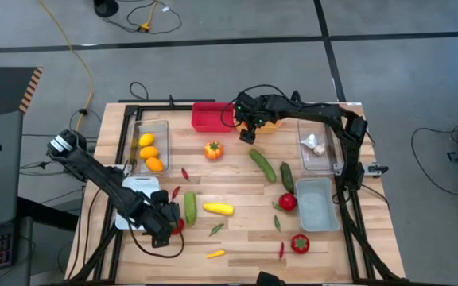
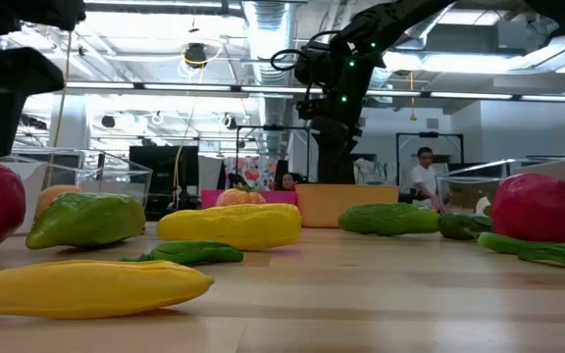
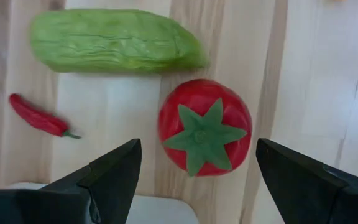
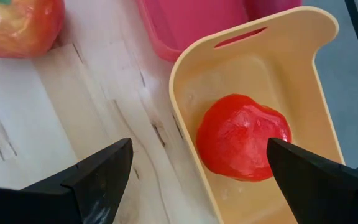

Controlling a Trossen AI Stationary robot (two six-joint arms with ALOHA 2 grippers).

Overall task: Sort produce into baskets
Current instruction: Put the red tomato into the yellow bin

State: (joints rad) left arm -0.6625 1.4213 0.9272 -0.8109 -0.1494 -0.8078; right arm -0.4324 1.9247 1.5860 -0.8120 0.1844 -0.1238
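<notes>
Right gripper (image 1: pixel 249 132), released, hovers at the table's far edge, hiding most of the orange-yellow bin (image 4: pixel 303 37) (one red tomato (image 4: pixel 244 137) inside); left gripper (image 3: pixel 194 171), released, hovers above another tomato (image 3: pixel 204 127) near the front-left corner.

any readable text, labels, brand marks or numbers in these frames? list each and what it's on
None readable in any view.
Red bin, yellow bin, clear tub: no visible labels or marks.
Tomato, cucumber: plain, unprinted.
Room behind the table in the low view: any signs or screens there are too small and blurred to read.
</notes>
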